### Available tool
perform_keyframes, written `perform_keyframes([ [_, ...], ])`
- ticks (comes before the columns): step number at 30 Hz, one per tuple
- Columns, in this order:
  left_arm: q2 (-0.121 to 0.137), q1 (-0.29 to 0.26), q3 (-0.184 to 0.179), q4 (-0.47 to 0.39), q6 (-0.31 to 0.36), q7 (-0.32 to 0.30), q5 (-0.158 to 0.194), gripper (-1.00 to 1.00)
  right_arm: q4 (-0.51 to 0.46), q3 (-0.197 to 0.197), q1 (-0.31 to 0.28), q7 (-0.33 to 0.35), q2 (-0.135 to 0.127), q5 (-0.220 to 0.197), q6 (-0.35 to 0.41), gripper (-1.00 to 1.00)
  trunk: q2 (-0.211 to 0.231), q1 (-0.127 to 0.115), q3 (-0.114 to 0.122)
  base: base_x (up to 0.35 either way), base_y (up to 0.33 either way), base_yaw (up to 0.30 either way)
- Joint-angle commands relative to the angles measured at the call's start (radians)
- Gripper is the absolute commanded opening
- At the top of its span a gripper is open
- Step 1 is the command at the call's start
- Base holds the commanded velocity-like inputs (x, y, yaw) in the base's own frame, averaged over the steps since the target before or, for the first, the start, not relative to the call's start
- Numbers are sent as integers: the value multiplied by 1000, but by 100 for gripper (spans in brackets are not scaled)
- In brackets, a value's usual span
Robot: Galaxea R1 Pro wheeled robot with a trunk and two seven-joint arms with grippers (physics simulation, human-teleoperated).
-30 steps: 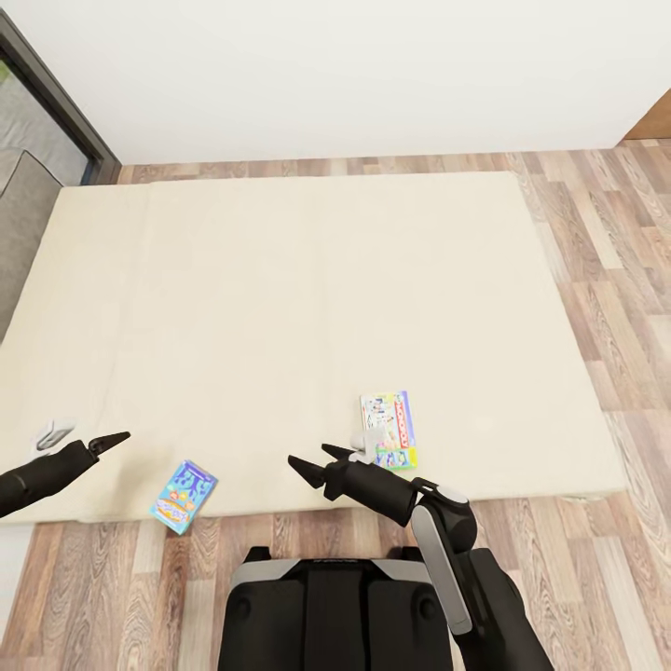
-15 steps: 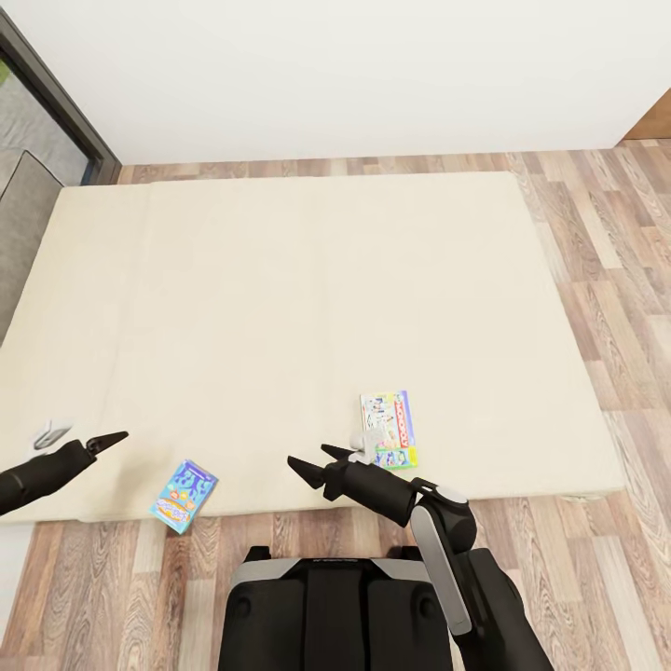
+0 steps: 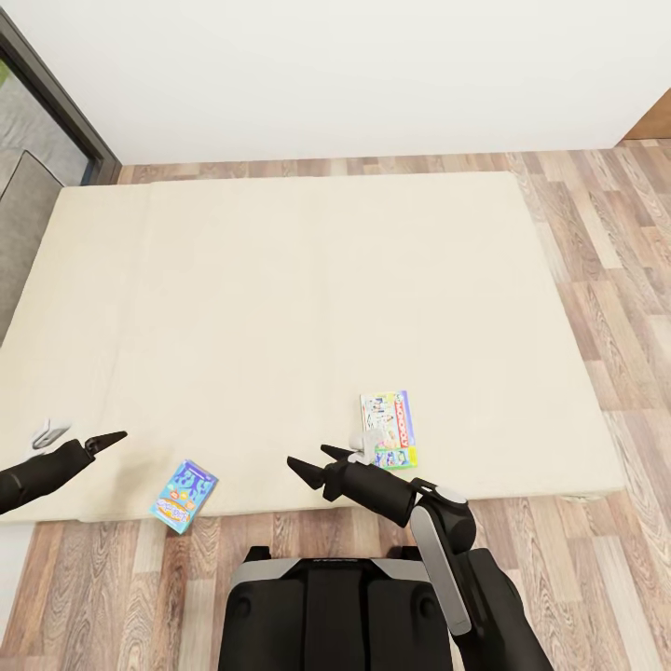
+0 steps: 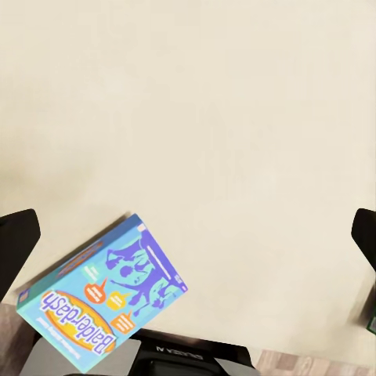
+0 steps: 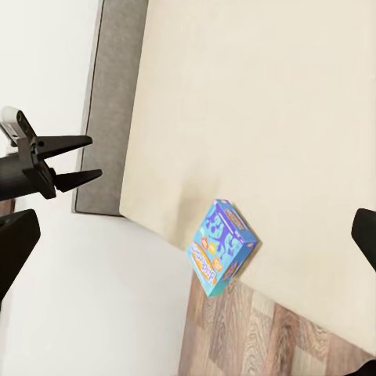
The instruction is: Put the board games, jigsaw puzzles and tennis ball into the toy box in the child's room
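head view: blue board game [image 3: 184,496] lies diagonal; both grippers [image 3: 313,463] spread.

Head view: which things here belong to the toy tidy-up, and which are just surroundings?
Part of the job:
- blue board game, at the bed's near edge
- Monopoly board game, flat on the bed
- bed
- left gripper and right gripper, both open and empty

Just there:
- wooden floor
- white wall

plain white wall [image 3: 373,75] across the back, wood-plank floor [image 3: 606,242] running beside and in front, dark door frame [image 3: 56,102] at the left, brown wooden furniture corner [image 3: 652,129] far right
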Motion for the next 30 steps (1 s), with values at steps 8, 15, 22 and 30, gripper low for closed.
perform_keyframes([
  [8, 0, -1, 2, 0, 5, -9, -7, 100, 1, 0, 0, -1, 0, -6, 7, 100, -2, 1, -1, 0, 0, 0],
  [15, 0, -1, 2, 0, 5, -9, -7, 100, 1, 1, 0, -1, 0, -6, 7, 100, -2, 1, -1, 0, 0, 0],
  [22, 0, -1, 3, 0, 5, -10, -7, 100, 1, 1, 0, 0, 0, -6, 7, 100, -2, 1, -1, 0, 118, 0],
  [30, 0, 0, 34, 0, 5, -9, -6, 100, 1, 1, 0, 0, 0, -6, 7, 100, -2, 1, -1, 0, 69, 0],
])
